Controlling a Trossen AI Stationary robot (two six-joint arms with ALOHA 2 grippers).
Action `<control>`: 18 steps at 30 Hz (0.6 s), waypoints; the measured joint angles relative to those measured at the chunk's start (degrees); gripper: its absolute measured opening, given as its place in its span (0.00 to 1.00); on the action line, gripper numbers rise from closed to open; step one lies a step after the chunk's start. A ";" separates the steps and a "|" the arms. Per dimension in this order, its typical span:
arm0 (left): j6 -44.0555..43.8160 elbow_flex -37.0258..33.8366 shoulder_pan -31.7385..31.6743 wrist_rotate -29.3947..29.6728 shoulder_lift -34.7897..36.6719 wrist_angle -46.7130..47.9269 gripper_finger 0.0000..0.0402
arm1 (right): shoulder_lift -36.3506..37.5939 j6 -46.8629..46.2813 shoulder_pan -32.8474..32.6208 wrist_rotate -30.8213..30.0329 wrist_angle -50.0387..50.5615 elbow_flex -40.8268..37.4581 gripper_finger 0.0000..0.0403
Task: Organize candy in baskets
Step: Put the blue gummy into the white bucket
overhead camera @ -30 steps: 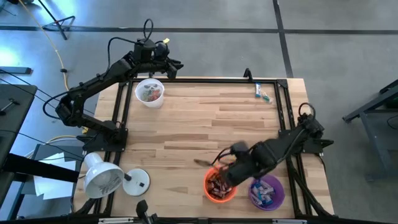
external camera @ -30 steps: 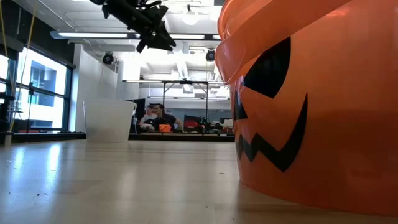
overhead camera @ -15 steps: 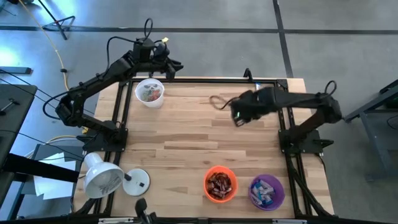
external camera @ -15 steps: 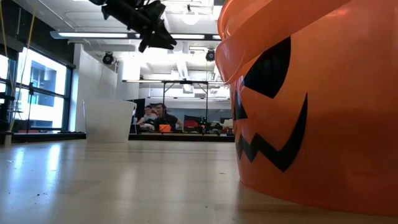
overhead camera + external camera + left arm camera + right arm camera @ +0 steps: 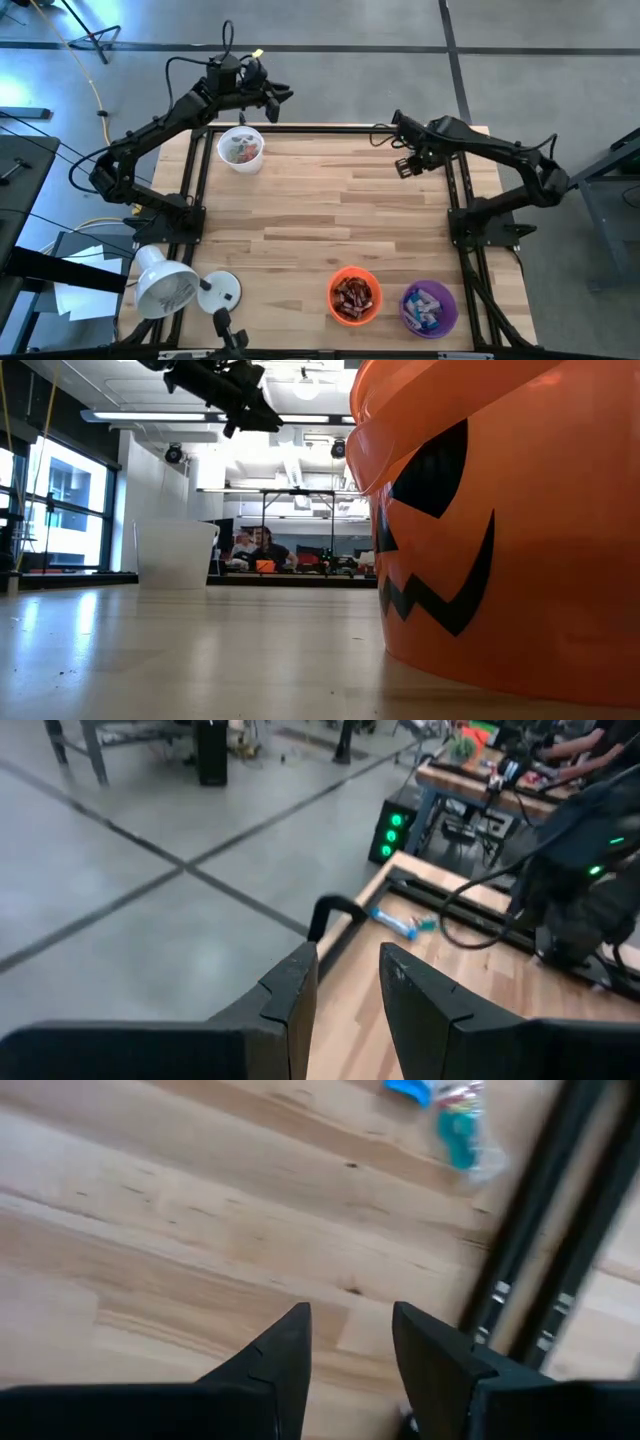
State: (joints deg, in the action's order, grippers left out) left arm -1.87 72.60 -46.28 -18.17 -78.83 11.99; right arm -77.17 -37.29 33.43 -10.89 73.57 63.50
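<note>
Three baskets stand on the wooden table: a white one [image 5: 240, 148] at the far left, an orange one [image 5: 354, 296] and a purple one [image 5: 429, 308] at the near right, all holding candy. Loose blue and teal candy [image 5: 450, 1110] lies flat on the table at the far right corner, also seen from the left wrist as candy [image 5: 400, 923]. My right gripper [image 5: 404, 166] hovers open and empty, pointing down at bare wood just short of that candy. My left gripper [image 5: 275, 95] hangs open and empty in the air past the far edge, beyond the white basket.
A white dome lamp [image 5: 170, 285] stands at the near left corner. A black frame rail [image 5: 540, 1230] runs along the table's right edge beside my right gripper. In the low view the orange basket [image 5: 500, 520] fills the right side.
My right gripper has swung from above the orange basket at the near edge across the table to the far right corner and come lower; its fingers stay apart. The baskets and the candy have not moved.
</note>
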 joint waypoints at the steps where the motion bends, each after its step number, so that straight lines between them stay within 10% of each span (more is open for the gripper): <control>1: 0.00 0.00 -0.17 0.00 0.00 -0.54 0.25 | -0.13 1.72 1.50 1.71 -1.63 -0.97 0.34; 18: -5.17 0.00 -2.49 0.64 0.00 -8.98 0.25 | -2.43 27.42 20.67 0.26 -12.01 -3.60 0.50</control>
State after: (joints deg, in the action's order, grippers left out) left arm -7.03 72.60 -48.77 -17.53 -78.83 3.01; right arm -79.60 -9.87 54.10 -10.63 61.56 59.90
